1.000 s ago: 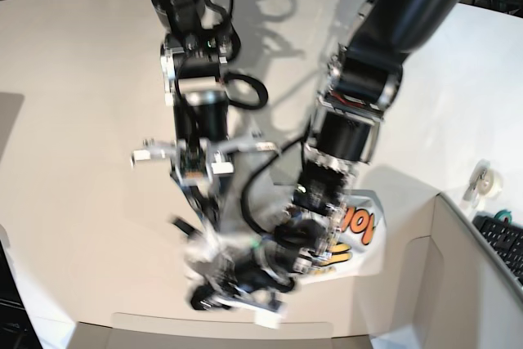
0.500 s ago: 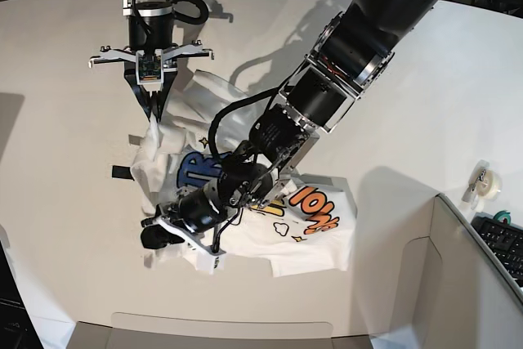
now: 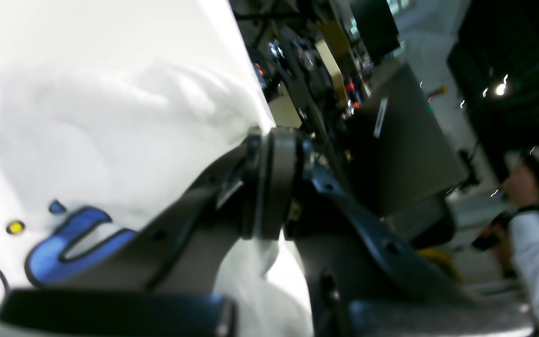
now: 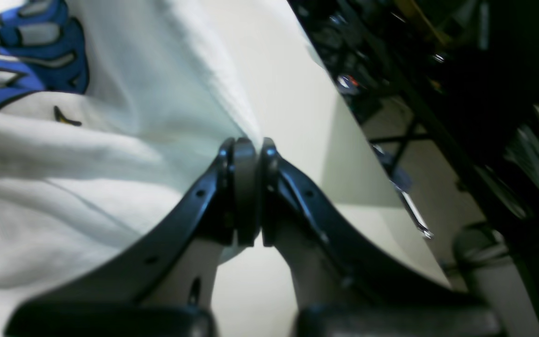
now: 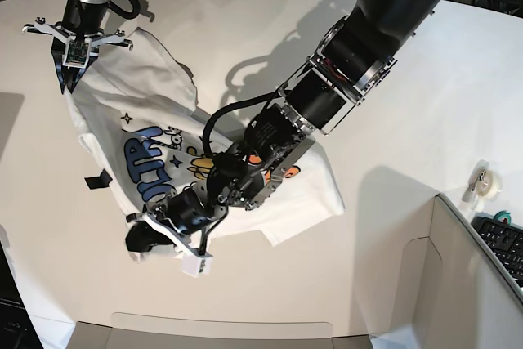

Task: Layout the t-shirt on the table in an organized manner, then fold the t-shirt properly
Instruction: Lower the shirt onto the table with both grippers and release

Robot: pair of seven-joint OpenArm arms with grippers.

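The white t-shirt [image 5: 155, 116] with blue and orange cartoon letters hangs stretched between my two grippers over the table [image 5: 409, 104]. At the far left corner, my right gripper [image 5: 67, 87] is shut on a shirt edge; the right wrist view shows its pads [image 4: 246, 154] pinching white fabric [image 4: 87, 178]. My left gripper [image 5: 140, 237] is held up near the front left, shut on another edge of the shirt [image 3: 110, 140], with its pads [image 3: 276, 154] pressed together on cloth. The left arm covers part of the print. A dark label [image 5: 97, 180] sticks out at the shirt's left side.
A grey box-like panel [image 5: 458, 284] fills the front right corner, with a tape roll [image 5: 488, 179] and a keyboard [image 5: 503, 239] beside it. The table's curved far edge runs close behind my right gripper. A person [image 3: 531, 220] stands beyond the table in the left wrist view.
My right gripper has travelled far back and left, dragging the shirt with it. The left gripper shifted left, and the shirt now spreads wider between them.
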